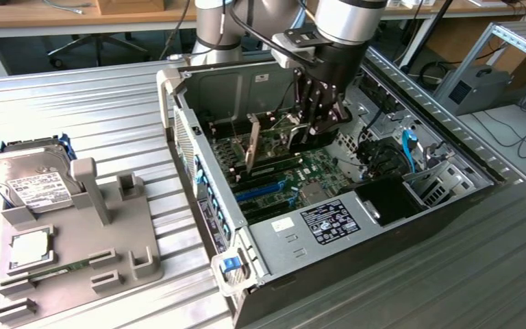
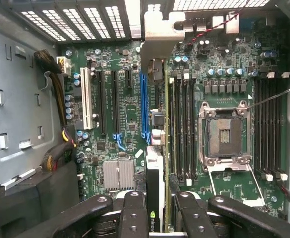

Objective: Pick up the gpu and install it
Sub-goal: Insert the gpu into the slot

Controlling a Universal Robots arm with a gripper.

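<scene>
Gripper (image 1: pixel 316 125) around the gpu (image 2: pixel 153 173), upright over the motherboard (image 2: pixel 120 114) inside the case (image 1: pixel 409 260)

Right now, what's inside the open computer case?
A green motherboard with an empty processor socket, and the gripper holding the gpu on edge over it. What lies straight under the gpu is covered.

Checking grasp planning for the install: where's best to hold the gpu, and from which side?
Its free long edge, from the open side of the case, one finger on each flat face. The gpu stands on edge over the motherboard, bracket toward the rear wall, so that edge looks like the only clear one. The gripper holds it this way.
</scene>
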